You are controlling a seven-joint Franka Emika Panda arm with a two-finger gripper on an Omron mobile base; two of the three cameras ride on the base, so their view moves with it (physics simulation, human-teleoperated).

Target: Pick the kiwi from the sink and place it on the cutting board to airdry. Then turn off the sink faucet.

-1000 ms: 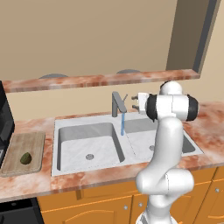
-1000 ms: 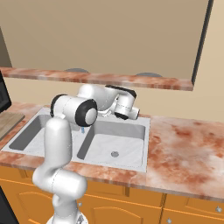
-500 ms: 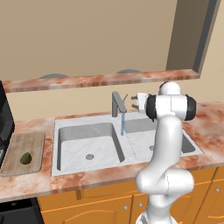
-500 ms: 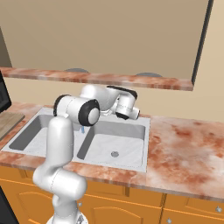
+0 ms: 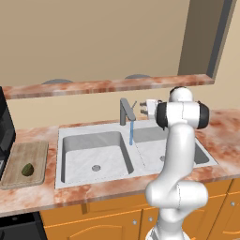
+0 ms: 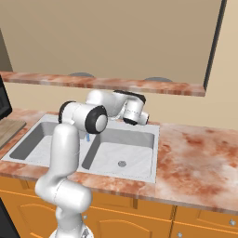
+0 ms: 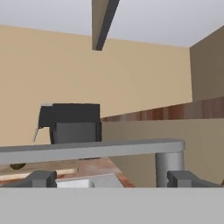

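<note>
two basins in the sink, side by side under one rectangular rim, a round drain in each. kiwi out of the water, lying on the cutting board, toward its near end; board flat on the counter just left of the sink. same board edge-on in the hand view, with a dark rounded shape at its far left, probably the kiwi, though too cropped to say for sure.

sink faucet upright at the back rim between the basins, thin lever angled up to its right. blue stream of water falling from the spout into the sink; running, then.

gripper held level just right of the faucet, close to the lever, contact not clear from the base views. fingers spread wide apart in the hand view, nothing between them, holding nothing. long grey bar of the faucet lying straight across just above both tips, its post near the right one. from the right base view, gripper hanging over the back of the right basin, arm folded across in front of the faucet.

dark boxy appliance on the counter beyond the board.
</note>
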